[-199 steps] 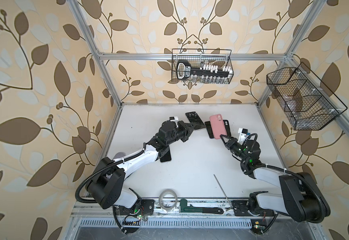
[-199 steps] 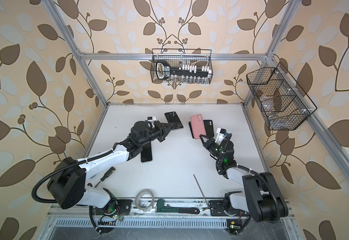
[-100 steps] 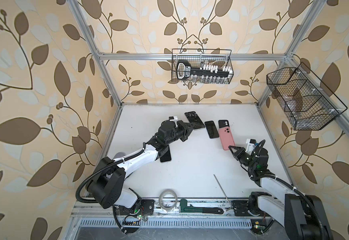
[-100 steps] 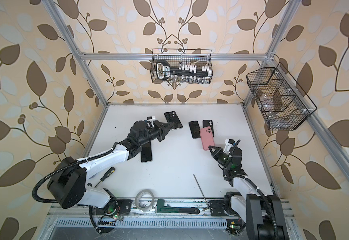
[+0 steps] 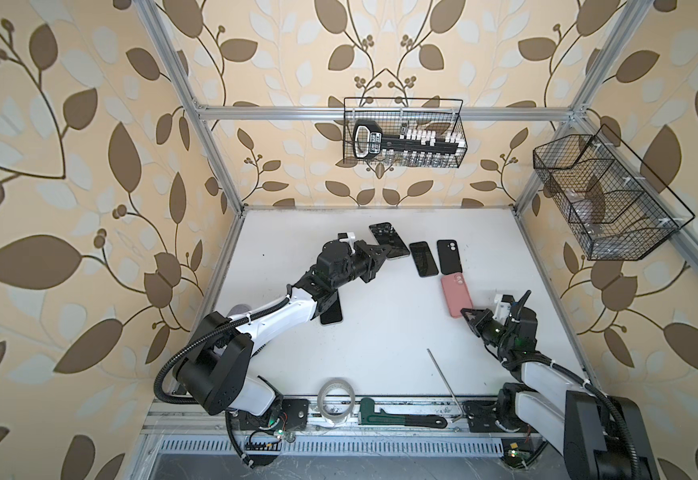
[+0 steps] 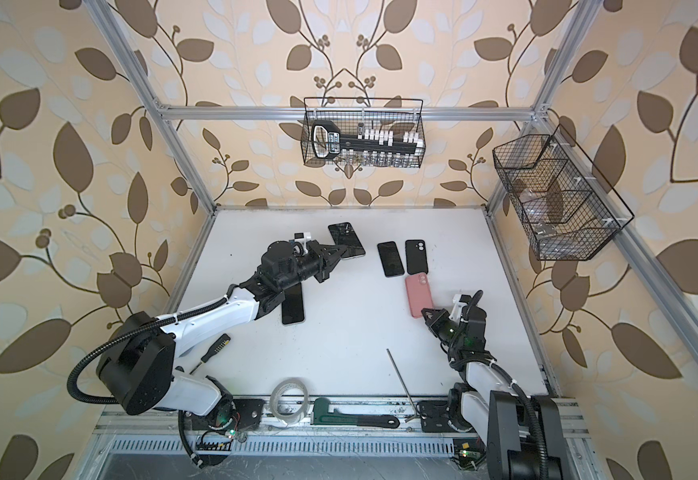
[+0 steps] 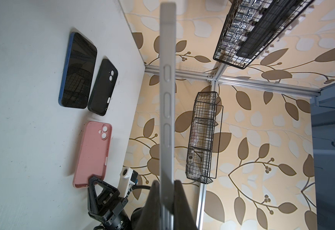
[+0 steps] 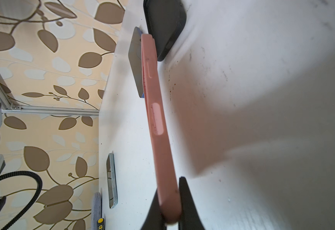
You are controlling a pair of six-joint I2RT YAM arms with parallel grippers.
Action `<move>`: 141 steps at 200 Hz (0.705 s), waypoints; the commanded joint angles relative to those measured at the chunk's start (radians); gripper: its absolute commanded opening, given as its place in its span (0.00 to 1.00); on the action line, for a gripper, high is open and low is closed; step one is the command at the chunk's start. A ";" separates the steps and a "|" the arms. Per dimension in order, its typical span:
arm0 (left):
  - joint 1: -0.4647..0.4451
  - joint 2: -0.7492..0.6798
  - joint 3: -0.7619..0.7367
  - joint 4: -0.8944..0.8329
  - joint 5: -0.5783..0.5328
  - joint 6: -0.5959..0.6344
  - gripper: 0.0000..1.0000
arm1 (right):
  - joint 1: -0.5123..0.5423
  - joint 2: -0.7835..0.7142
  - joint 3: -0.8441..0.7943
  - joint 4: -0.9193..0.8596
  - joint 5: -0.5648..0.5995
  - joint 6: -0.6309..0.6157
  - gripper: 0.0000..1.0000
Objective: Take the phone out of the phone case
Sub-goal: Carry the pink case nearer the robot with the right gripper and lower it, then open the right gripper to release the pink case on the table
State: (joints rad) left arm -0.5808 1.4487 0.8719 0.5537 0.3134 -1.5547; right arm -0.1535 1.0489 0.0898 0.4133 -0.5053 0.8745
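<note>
White counter (image 5: pixel 380 332), leaf-patterned walls (image 5: pixel 90 166): the phone (image 5: pixel 389 241) hangs above it near the back, one end pinched by the left gripper (image 5: pixel 384 252); well apart, the right gripper (image 5: pixel 468 312) clamps the near end of the pink phone case (image 5: pixel 456 293).

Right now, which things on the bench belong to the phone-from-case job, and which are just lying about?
In the job: silver phone, gripped by the left gripper; pink case, gripped by the right gripper.

Lying about: blue phone, black case, dark phone under the left arm, tape roll, pipe wrench, metal rod, screwdriver.
</note>
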 commanded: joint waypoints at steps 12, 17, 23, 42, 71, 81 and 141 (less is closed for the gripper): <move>0.012 -0.017 0.019 0.121 0.019 -0.005 0.00 | -0.004 0.041 -0.027 0.036 -0.005 -0.020 0.06; 0.012 -0.017 0.018 0.121 0.019 -0.005 0.00 | -0.004 0.047 -0.027 0.037 -0.006 -0.020 0.07; 0.012 -0.017 0.018 0.123 0.019 -0.005 0.00 | -0.004 0.051 -0.028 0.042 -0.004 -0.021 0.07; 0.012 -0.017 0.014 0.123 0.019 -0.005 0.00 | -0.004 0.060 -0.029 0.042 0.000 -0.020 0.11; 0.012 -0.017 0.010 0.127 0.019 -0.006 0.00 | -0.004 0.053 -0.030 0.029 0.014 -0.022 0.24; 0.012 -0.017 0.009 0.128 0.019 -0.006 0.00 | -0.004 0.048 -0.029 0.018 0.022 -0.023 0.31; 0.019 0.016 0.001 0.137 0.023 -0.011 0.00 | -0.004 -0.018 -0.020 -0.068 0.085 -0.046 0.42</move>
State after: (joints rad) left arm -0.5743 1.4681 0.8696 0.5835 0.3145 -1.5620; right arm -0.1539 1.0737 0.0731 0.3954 -0.4683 0.8490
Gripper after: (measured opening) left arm 0.094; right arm 0.414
